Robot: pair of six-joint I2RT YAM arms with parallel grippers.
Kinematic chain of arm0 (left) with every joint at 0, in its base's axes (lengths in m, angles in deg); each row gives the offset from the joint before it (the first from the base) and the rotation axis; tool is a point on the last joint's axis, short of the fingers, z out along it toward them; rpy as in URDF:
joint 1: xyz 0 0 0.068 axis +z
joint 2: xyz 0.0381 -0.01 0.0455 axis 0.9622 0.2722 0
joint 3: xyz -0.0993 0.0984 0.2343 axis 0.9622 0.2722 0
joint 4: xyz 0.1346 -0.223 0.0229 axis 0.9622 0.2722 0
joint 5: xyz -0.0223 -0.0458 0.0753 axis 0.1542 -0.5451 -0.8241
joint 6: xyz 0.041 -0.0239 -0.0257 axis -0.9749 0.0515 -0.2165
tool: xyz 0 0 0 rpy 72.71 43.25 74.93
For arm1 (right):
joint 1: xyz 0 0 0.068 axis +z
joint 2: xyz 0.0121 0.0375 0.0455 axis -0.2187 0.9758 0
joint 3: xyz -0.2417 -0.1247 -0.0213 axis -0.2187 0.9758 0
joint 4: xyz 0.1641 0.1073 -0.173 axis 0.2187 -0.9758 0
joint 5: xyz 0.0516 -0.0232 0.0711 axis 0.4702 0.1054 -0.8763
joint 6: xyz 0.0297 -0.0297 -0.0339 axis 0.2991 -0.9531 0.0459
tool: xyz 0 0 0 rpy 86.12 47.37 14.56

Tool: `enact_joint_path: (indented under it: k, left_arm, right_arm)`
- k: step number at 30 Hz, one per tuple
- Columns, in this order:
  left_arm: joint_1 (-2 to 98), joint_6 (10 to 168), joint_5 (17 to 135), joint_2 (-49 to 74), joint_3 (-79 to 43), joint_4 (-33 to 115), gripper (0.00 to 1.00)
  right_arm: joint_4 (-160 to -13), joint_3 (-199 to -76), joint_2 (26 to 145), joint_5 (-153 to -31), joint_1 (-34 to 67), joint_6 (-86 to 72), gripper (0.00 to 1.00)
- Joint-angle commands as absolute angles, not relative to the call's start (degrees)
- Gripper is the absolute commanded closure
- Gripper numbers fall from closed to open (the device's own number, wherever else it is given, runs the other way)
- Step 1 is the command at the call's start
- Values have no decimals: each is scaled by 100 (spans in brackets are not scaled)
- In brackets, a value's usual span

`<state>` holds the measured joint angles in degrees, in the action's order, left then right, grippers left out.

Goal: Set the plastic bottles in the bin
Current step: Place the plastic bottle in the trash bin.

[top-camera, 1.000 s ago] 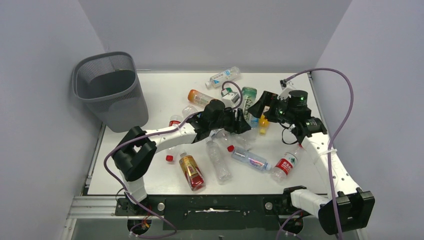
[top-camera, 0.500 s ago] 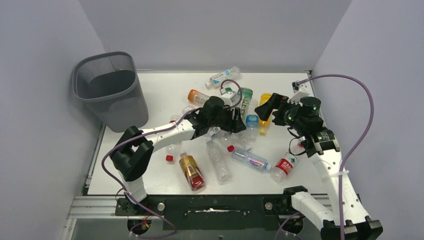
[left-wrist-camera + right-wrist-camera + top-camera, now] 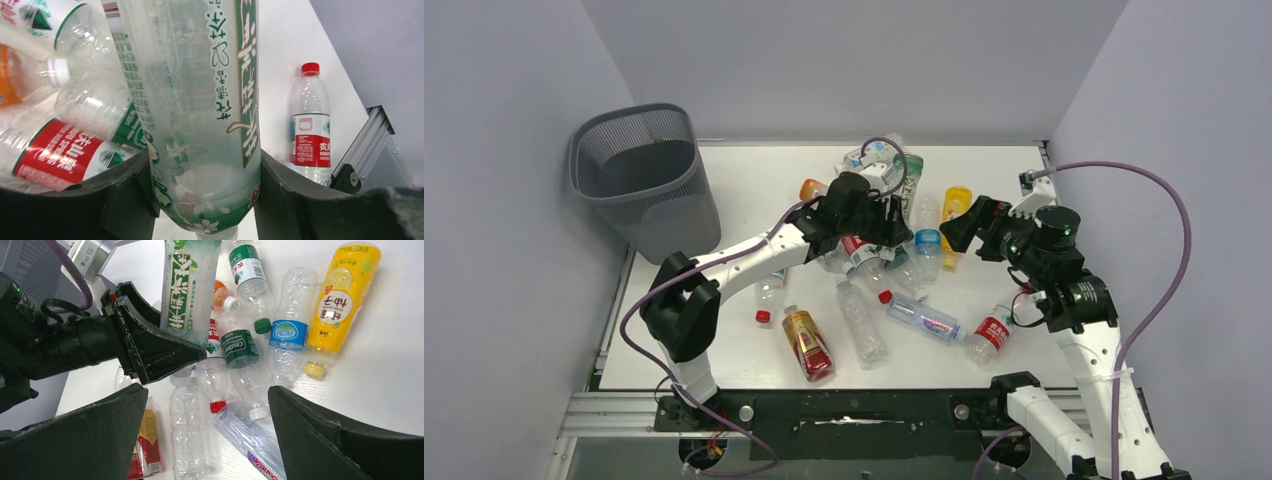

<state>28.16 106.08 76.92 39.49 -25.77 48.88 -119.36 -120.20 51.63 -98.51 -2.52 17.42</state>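
My left gripper (image 3: 886, 214) is shut on a pale green tea bottle (image 3: 200, 100) near its neck, and the bottle is lifted above the pile in mid-table. From the right wrist the same bottle (image 3: 187, 290) sticks up out of the black left fingers (image 3: 150, 350). My right gripper (image 3: 964, 224) hangs open to the right of the pile, nothing between its fingers (image 3: 310, 430). Under it lie a yellow bottle (image 3: 342, 300), a blue-labelled one (image 3: 289, 332) and a green-labelled one (image 3: 240, 347). The grey mesh bin (image 3: 639, 175) stands at the far left corner.
Several more bottles lie toward the near edge: an amber one with a red label (image 3: 807, 343), a clear one (image 3: 861, 322), a purple-labelled one (image 3: 921, 317) and a red-labelled one (image 3: 994, 332). An orange bottle (image 3: 812, 188) lies behind the left arm. Grey walls close in both sides.
The left gripper has risen and moved toward the far side with the green bottle in it. The right arm has drawn back to the right and its fingers have spread wider.
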Motion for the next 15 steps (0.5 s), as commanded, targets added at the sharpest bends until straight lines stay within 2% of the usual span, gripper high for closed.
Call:
enact_joint_path:
  k: [1,8,15]
  left_arm:
    - [3037,10375,7468,3422,-3076,5209,70]
    - [3537,10130,7123,2956,-3655,5956,70]
    - [4765,10040,6997,2238,-3649,6239,70]
  right_arm:
    - [-11974,-12256,4954,-9819,-288,1628,4]
    - [-11900,-12098,4937,-9965,-288,1594,3]
    - [-11796,-11852,4945,-10105,-289,1592,3]
